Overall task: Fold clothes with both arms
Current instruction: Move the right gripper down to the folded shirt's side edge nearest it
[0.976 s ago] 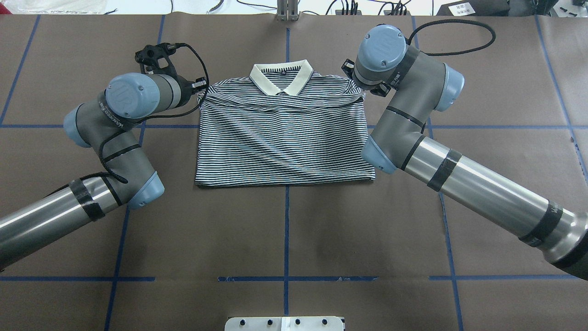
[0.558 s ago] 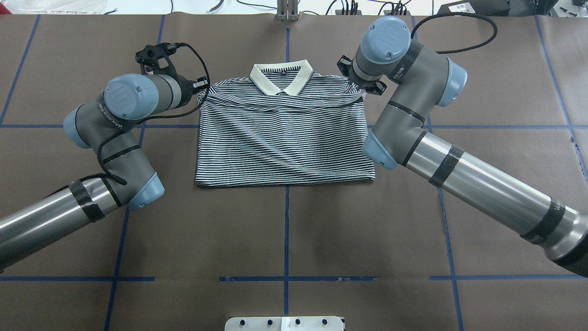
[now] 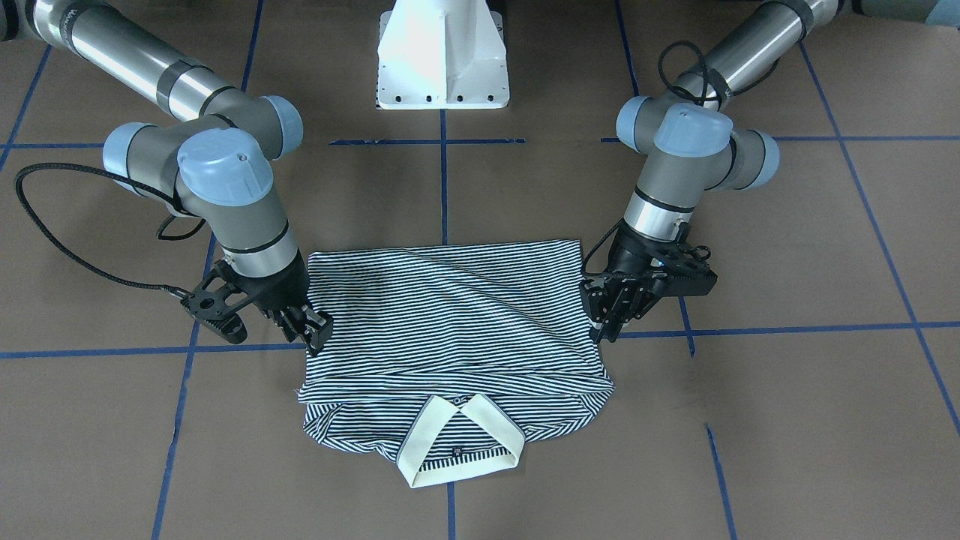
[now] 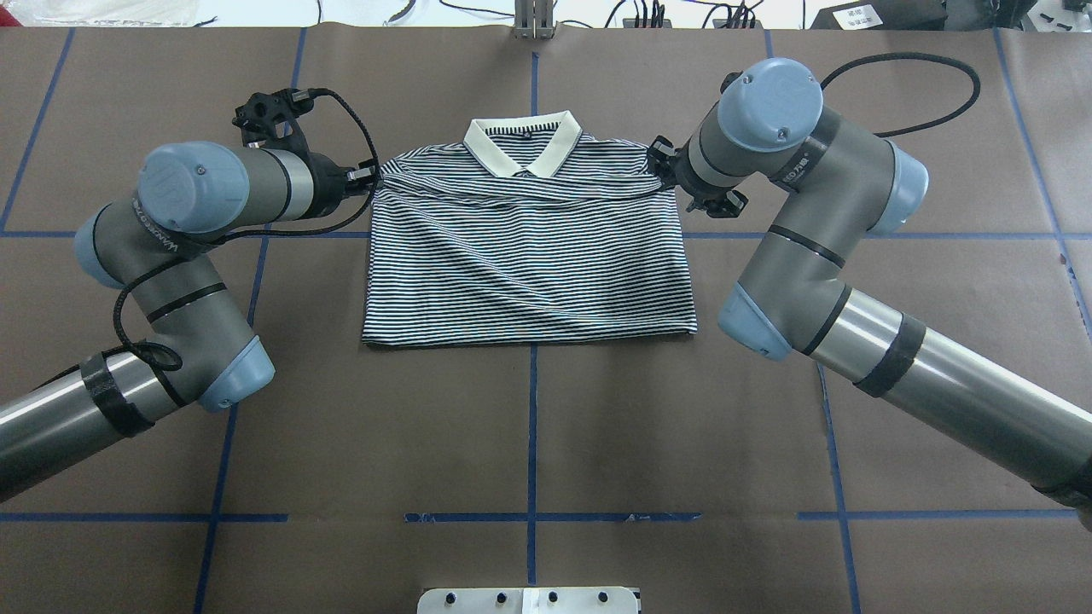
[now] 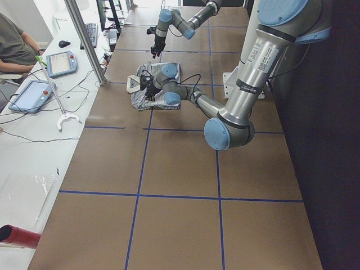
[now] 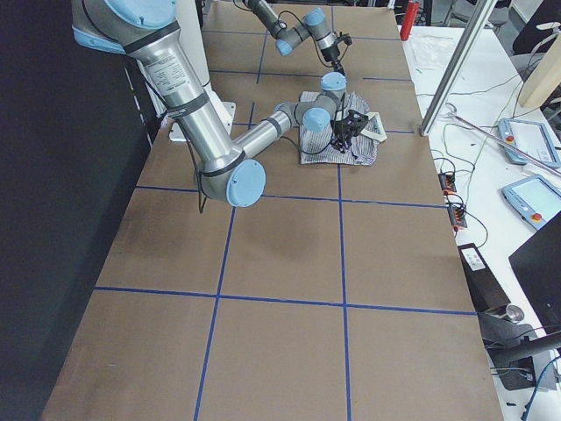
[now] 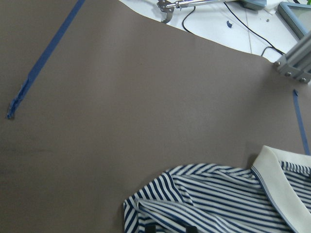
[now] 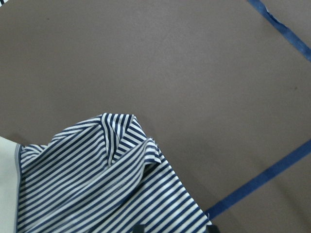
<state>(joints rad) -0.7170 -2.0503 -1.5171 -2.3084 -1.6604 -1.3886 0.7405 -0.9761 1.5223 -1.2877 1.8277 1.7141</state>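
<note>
The striped polo shirt (image 4: 529, 256) lies folded on the brown table, lower half laid up over the chest, cream collar (image 4: 522, 147) at the far edge. My left gripper (image 4: 368, 175) sits at the shirt's far left corner, by the shoulder. My right gripper (image 4: 667, 168) sits at the far right corner. In the front-facing view the left gripper (image 3: 604, 319) and right gripper (image 3: 313, 331) both hang at the shirt's (image 3: 450, 315) side edges. Both wrist views show separated black fingertips (image 7: 150, 227) over striped cloth (image 8: 97, 179), so both look open.
The white pedestal base (image 3: 442, 52) stands at the near table edge. Blue tape lines (image 4: 532, 426) cross the brown cover. A metal post (image 4: 533, 17) rises at the far edge. A person (image 5: 14, 48) sits at a white bench with tablets (image 5: 62, 63) lying on it.
Both arms have swung their elbows outward, the left one left and the right one right and down. The grippers stay near the shirt's far corners. The shirt has not moved.
</note>
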